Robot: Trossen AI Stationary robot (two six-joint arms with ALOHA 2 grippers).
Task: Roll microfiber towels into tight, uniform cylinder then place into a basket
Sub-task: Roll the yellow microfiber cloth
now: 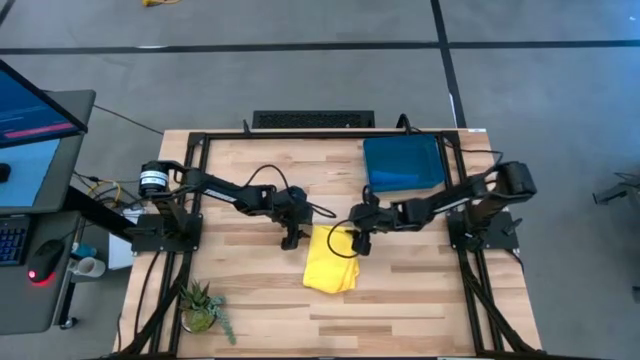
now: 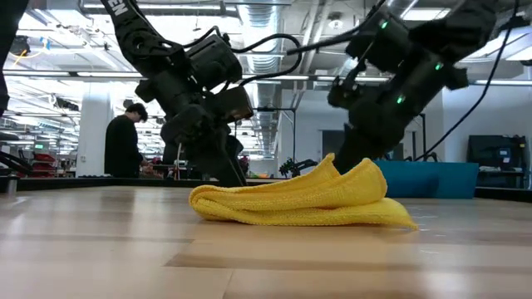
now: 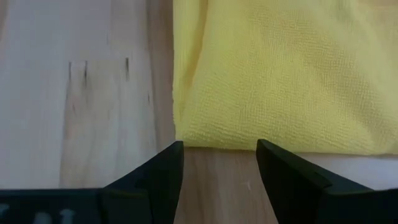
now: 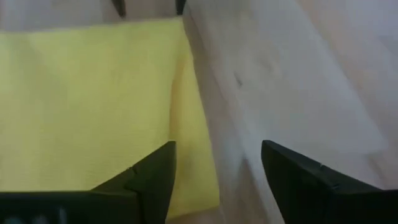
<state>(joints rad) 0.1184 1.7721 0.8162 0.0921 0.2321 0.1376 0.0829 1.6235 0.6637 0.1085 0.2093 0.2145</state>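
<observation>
The yellow towel (image 1: 332,260) lies folded in several layers on the wooden table's middle, its far part humped up (image 2: 332,170). My left gripper (image 1: 292,240) is open and low at the towel's left side, its fingertips (image 3: 219,146) just short of the towel's edge (image 3: 186,134). My right gripper (image 1: 360,247) is open at the towel's far right corner (image 4: 217,146). The dark teal basket (image 1: 403,165) stands at the table's far right. I cannot make out a blue towel apart from it. My right gripper points down at the towel's right edge (image 4: 199,155), one finger (image 4: 149,180) over the cloth and the other (image 4: 298,180) over bare wood. I cannot tell whether it touches the towel. My left gripper touches nothing.
A small potted plant (image 1: 203,308) stands at the table's near left corner. A dark keyboard-like bar (image 1: 313,120) lies beyond the far edge. Bare wood (image 1: 400,300) lies near and right of the towel. A person (image 2: 125,145) stands in the room behind.
</observation>
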